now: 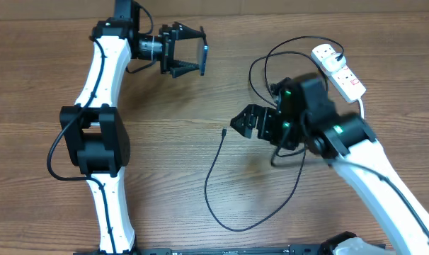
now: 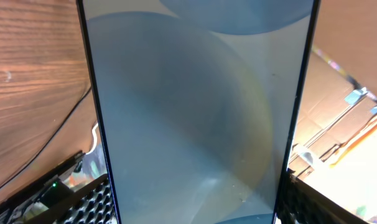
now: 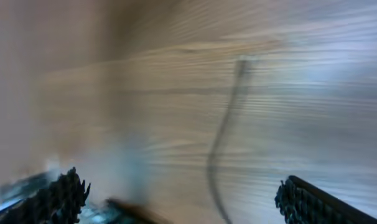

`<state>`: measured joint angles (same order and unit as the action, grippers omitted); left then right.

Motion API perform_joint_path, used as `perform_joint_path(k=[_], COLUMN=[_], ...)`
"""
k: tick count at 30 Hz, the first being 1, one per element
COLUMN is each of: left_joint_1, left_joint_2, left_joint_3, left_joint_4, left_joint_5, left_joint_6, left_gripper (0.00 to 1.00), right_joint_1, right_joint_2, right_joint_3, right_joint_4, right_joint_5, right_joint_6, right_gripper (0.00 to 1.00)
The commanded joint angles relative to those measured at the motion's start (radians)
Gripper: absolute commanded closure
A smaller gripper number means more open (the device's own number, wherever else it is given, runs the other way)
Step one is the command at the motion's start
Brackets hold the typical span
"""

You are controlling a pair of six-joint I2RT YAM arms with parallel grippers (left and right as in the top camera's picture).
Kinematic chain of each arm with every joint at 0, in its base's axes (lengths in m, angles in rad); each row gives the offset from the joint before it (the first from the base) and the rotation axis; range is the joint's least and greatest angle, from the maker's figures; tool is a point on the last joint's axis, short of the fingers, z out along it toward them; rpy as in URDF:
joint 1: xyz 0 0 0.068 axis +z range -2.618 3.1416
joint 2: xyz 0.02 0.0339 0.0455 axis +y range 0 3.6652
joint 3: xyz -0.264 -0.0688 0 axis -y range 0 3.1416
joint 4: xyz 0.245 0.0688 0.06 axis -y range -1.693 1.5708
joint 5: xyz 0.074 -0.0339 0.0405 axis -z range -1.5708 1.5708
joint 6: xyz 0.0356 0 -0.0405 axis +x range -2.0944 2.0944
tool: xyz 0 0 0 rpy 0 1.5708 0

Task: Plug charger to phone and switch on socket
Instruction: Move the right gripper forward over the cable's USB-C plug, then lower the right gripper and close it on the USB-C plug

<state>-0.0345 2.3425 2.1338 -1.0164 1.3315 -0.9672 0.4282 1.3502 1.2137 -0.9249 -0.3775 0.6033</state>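
My left gripper [image 1: 195,59] is shut on the phone [image 1: 204,57] and holds it on edge above the far part of the table. In the left wrist view the phone's blue-grey screen [image 2: 195,106] fills the space between the two fingers. The charger's connector tip [image 1: 222,131] lies on the table, and its thin black cable [image 1: 209,198] loops toward me and back right. My right gripper [image 1: 244,124] is open and empty, just right of the tip. The right wrist view is blurred and shows the cable [image 3: 229,124] between the open fingers [image 3: 188,205]. The white socket [image 1: 340,71] lies at the far right.
The black cable [image 1: 271,60] loops near the socket and passes under my right arm. The socket's thick white cord [image 1: 361,106] runs down beside that arm. The left arm's base [image 1: 150,251] stands at the left.
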Motion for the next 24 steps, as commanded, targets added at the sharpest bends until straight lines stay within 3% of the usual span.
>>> perform_joint_path(k=[1, 6, 14, 18, 24], left_joint_1=[0.016, 0.018, 0.043, 0.066, 0.098], left_joint_2=[0.002, 0.002, 0.002, 0.002, 0.002], left_joint_3=[0.031, 0.031, 0.031, 0.031, 0.031], left_joint_4=[0.004, 0.005, 0.004, 0.004, 0.004], left_joint_5=[0.048, 0.048, 0.045, 0.045, 0.045], left_joint_6=[-0.010, -0.026, -0.036, -0.036, -0.036], left_gripper=[0.25, 0.25, 0.25, 0.25, 0.25], right_joint_1=[0.033, 0.080, 0.122, 0.123, 0.152], right_joint_2=[0.147, 0.348, 0.459, 0.468, 0.489], right_joint_3=[0.170, 0.327, 0.330, 0.328, 0.304], right_joint_4=[-0.126, -0.281, -0.129, -0.110, -0.097], right_joint_5=[0.289, 0.394, 0.283, 0.290, 0.405], right_joint_6=[0.025, 0.025, 0.050, 0.135, 0.194], right_gripper=[0.00, 0.00, 0.00, 0.14, 0.21])
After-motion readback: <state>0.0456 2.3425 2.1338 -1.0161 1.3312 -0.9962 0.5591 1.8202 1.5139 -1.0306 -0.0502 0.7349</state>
